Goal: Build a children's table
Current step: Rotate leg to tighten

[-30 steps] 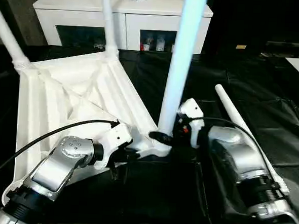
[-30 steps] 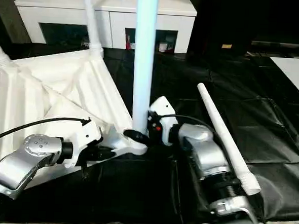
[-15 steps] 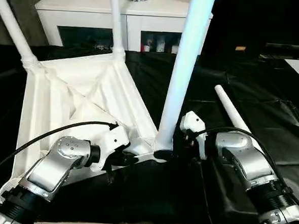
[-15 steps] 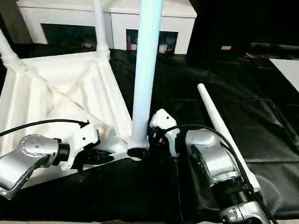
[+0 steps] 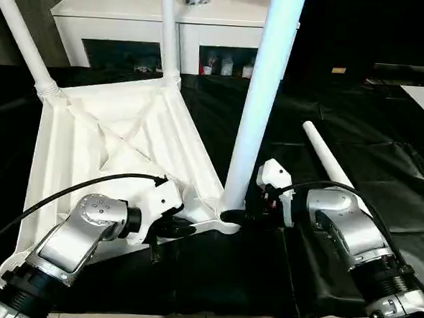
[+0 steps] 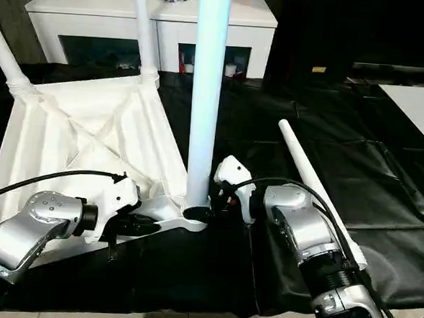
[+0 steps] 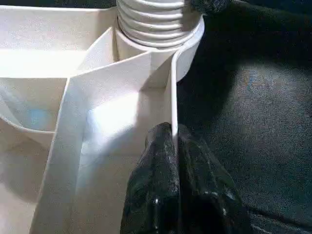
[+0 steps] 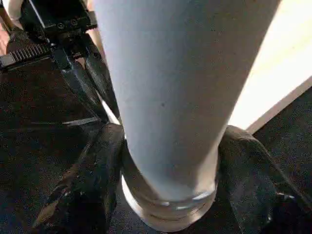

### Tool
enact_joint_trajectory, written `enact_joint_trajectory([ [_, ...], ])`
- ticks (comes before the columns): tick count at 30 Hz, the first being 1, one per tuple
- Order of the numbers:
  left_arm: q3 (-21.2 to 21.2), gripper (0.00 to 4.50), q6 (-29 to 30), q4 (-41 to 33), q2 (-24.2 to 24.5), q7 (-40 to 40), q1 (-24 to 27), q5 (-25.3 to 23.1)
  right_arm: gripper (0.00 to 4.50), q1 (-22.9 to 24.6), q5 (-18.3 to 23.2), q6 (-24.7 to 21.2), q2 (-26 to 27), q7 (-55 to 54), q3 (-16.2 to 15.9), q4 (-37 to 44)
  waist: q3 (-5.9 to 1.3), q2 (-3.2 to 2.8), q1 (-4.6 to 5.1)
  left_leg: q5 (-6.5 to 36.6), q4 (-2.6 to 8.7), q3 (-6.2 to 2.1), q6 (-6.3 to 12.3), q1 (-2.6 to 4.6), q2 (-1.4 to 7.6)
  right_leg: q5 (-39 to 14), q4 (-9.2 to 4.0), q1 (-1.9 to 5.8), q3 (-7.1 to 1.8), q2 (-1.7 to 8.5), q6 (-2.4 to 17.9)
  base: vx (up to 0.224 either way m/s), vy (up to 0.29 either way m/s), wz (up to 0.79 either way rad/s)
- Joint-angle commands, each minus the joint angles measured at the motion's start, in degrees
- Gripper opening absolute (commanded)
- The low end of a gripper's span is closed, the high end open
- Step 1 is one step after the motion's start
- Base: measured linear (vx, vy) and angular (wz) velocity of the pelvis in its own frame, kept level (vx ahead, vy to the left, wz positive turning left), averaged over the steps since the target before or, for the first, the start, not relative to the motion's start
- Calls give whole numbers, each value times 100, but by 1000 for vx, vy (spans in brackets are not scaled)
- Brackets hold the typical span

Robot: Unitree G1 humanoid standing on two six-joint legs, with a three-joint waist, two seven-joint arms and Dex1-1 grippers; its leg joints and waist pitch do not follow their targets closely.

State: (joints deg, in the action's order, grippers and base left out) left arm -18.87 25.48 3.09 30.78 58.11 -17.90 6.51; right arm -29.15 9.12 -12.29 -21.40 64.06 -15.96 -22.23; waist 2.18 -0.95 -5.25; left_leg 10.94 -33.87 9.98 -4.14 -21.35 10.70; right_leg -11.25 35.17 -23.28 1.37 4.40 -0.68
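While the upturned tabletop [image 5: 120,135] lies ribs-up on the black sheet [image 5: 384,162] in front of the white cabinet [image 5: 170,16], we see two legs [image 5: 21,35] standing in its far corner sockets and a third leg [image 5: 262,97] upright in the near corner socket [image 5: 226,216]. That third leg has changed little: it stands in the socket much as it did a second ago, and we judge that it is being seated. Our right pincer [image 8: 161,195] has drawn its fingers [image 8: 85,190] in around the leg's base, one on each side and touching it, where they stood wider before. Our left pincer [image 7: 175,161] has not moved; its fingers are pressed together on the thin rim of the tabletop just beside that socket, steadying it. The fourth leg [image 5: 327,162] lies loose on the sheet beside our right forearm, so one corner remains to fill.
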Motion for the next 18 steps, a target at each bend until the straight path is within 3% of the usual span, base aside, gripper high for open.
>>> enact_joint_trajectory([
  [1,-105,0,-107,-40,-42,194,-53,81,259,3,-107,44,49,19,-100,-121,-321,-8,12,978,391,-25,214,75,176,-217,-320,277,-144,258,1511,0,0,0],
  [8,-109,0,-78,13,-131,131,-46,71,257,66,-47,-125,276,-383,76,-312,-304,-9,33,1169,417,-32,129,88,178,-496,-346,275,-148,262,1482,0,0,0],
  [11,-62,0,34,165,-340,-203,-104,-2,253,25,-28,-344,584,-1078,324,-595,-279,-15,60,1432,448,-36,12,100,175,-993,-395,253,-159,273,1377,0,0,0],
  [16,238,0,457,719,-1157,-1571,-456,-266,251,-28,-13,-857,1364,-2799,881,-1007,-224,18,166,1995,507,-93,-251,129,155,-2370,-526,217,-153,302,927,0,0,0],
  [18,374,0,574,992,-1487,-2190,-601,-406,249,4,-128,-899,1656,-3626,1061,-1164,-225,23,202,1999,514,-107,-269,111,145,-2624,-552,201,-156,312,781,0,0,0],
])
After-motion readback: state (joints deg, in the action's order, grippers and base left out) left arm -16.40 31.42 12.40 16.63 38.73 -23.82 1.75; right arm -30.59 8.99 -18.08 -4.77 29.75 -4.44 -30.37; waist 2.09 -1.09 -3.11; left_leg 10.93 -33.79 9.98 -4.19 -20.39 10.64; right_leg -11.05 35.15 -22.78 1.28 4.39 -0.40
